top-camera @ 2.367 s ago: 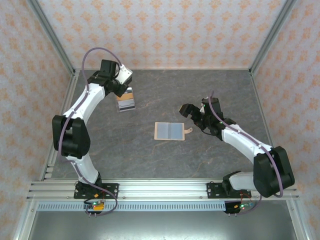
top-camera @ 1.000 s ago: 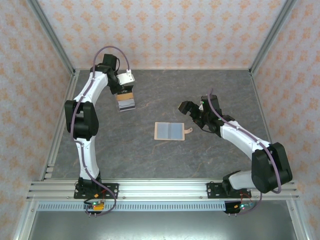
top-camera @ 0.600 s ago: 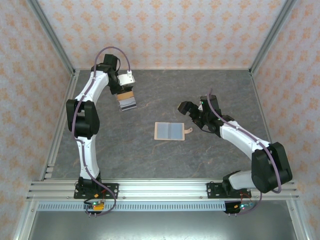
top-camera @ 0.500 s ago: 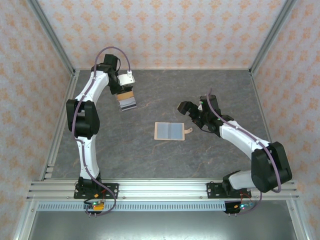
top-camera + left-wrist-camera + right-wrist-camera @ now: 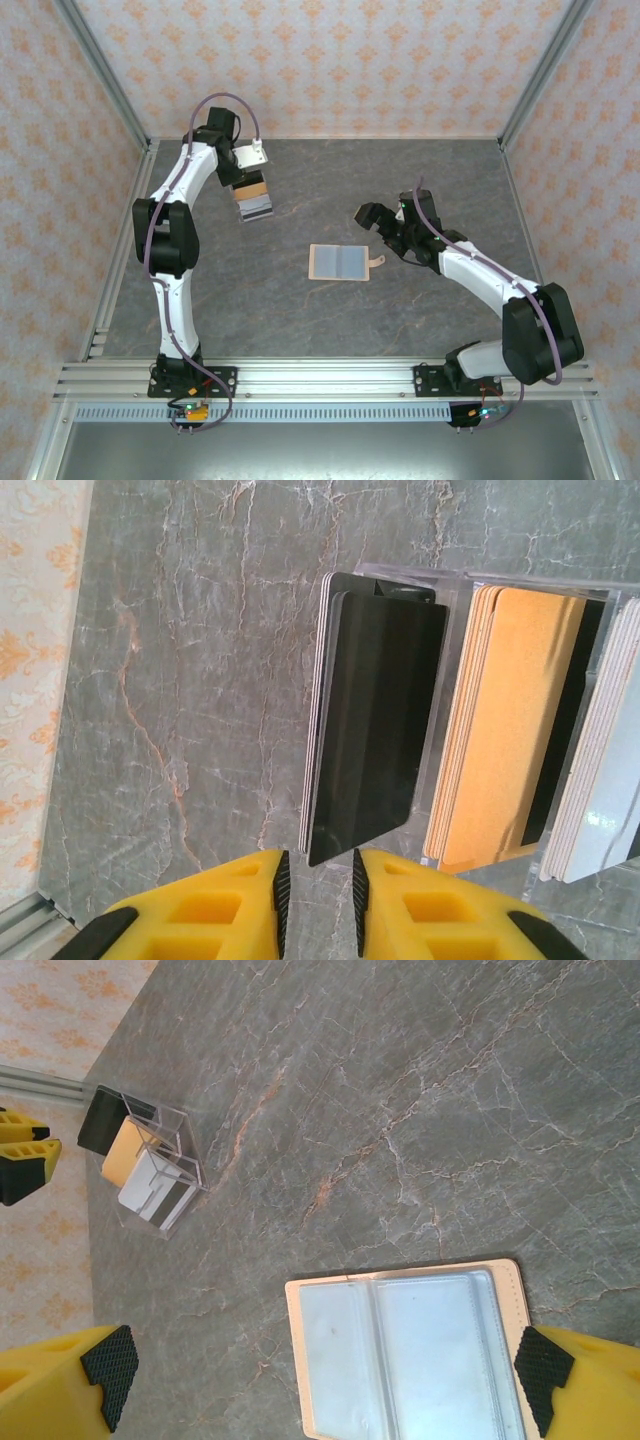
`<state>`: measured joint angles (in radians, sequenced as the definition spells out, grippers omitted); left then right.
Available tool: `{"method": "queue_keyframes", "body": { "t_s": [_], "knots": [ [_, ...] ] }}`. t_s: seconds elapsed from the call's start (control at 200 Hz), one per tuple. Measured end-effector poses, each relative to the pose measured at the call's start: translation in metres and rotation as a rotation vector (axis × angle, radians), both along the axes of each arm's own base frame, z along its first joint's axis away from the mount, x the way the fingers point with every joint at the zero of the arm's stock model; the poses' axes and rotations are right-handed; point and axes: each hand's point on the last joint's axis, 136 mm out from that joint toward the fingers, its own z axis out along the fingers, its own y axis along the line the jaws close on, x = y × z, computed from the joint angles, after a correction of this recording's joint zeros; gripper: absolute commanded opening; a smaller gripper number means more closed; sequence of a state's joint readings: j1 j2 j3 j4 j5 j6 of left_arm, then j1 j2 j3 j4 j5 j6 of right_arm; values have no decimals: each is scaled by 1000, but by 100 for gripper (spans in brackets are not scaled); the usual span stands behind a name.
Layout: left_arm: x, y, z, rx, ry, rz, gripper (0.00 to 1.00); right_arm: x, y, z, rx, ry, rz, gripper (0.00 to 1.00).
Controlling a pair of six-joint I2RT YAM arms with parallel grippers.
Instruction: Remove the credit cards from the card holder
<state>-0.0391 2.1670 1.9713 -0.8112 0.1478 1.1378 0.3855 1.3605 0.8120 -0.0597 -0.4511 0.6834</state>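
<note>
one black credit card (image 5: 375, 715) stands just before left hand (image 5: 320, 878).

Two white robot arms (image 5: 188, 178) with black joints trail mauve cables (image 5: 225, 96); yellow plastic fingers (image 5: 190, 920) carry black ribbed pads (image 5: 282, 900).

1. Faces of the credit cards (image 5: 375, 730) (black, tan-orange and grey-white, standing just ahead of the left gripper (image 5: 317, 885)): no name, number or brand legible.
2. Inner pockets of the card holder (image 5: 405, 1355), seen between the fingers of the right gripper (image 5: 327, 1375): no stamp or lettering legible.
3. Walls (image 5: 320, 60): repeating orange ornament, no words.
</note>
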Motion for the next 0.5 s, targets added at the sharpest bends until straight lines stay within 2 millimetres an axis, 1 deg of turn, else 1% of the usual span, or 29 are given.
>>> {"method": "queue_keyframes", "body": {
  "t_s": [0.205, 0.325, 0.405, 0.435, 0.5],
  "knots": [
    [2, -1, -3, -31, -8, 47, 28, 0, 0, 0, -12, -4, -1, 100],
    [2, -6, 2, -102, -28, 116, 28, -3, 7, 2, -51, -11, 16, 98],
    [0, -11, 17, -177, -66, 183, 29, -4, 14, 5, -82, -22, 36, 96],
    [-2, -13, 26, -214, -88, 214, 30, -4, 18, 5, -97, -24, 46, 95],
    [-7, -18, 52, -291, -151, 280, 32, -6, 26, 3, -123, -21, 67, 94]
  ]
}}
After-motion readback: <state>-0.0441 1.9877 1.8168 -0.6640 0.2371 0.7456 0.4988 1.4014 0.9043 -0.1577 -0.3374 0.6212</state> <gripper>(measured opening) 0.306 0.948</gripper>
